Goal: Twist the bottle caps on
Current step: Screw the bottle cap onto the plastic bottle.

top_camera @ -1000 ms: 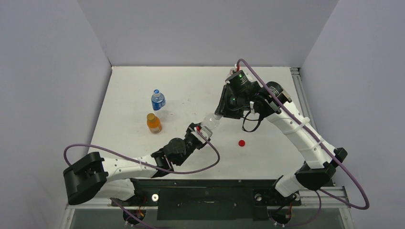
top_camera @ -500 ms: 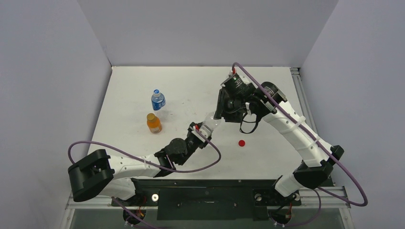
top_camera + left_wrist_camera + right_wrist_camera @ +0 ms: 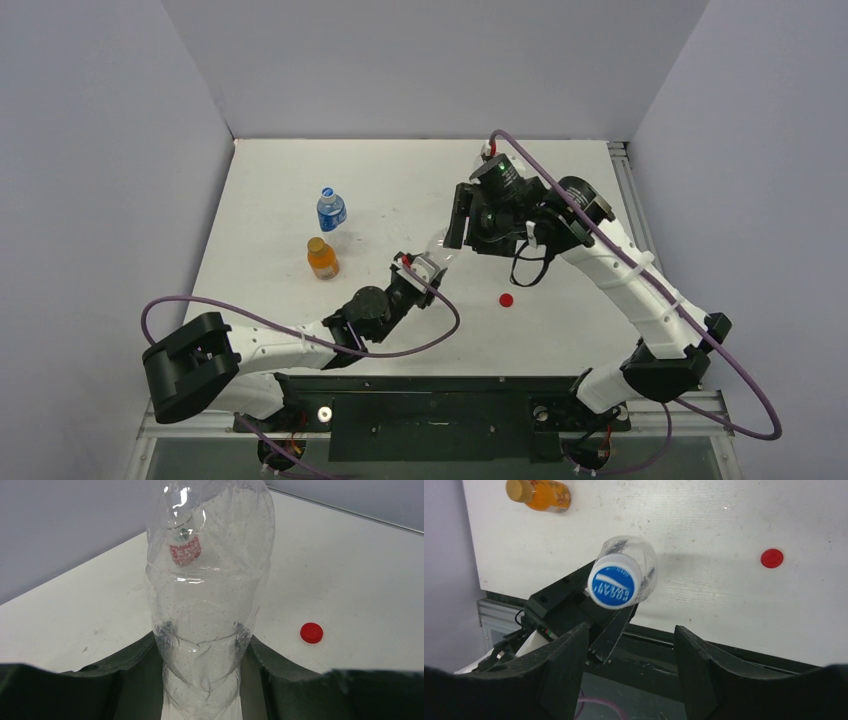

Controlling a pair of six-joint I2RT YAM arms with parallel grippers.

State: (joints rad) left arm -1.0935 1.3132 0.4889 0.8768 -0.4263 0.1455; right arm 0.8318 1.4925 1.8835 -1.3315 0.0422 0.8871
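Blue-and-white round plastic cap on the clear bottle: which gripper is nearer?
Right. The right gripper is open just off the blue-and-white cap; the left gripper grips the clear bottle at its base.

Left arm point(image 3: 280, 345) runs low from its base, forward and to the right, wrist raised. Left end effector point(image 3: 418, 272) is clamped on the lower body of a clear bottle point(image 3: 210, 605). Right arm point(image 3: 620, 275) reaches forward, elbow bent, wrist turned back toward the left. Right end effector point(image 3: 629, 670): fingers point(image 3: 564, 655) spread apart, gripping nothing.

Thin glossy crinkled plastic on clear bottle point(image 3: 210, 605); smooth plastic blue-white cap point(image 3: 614, 581); matt plastic red cap point(image 3: 311, 632); desk point(image 3: 704, 525) matt white, speckled, scuffed.
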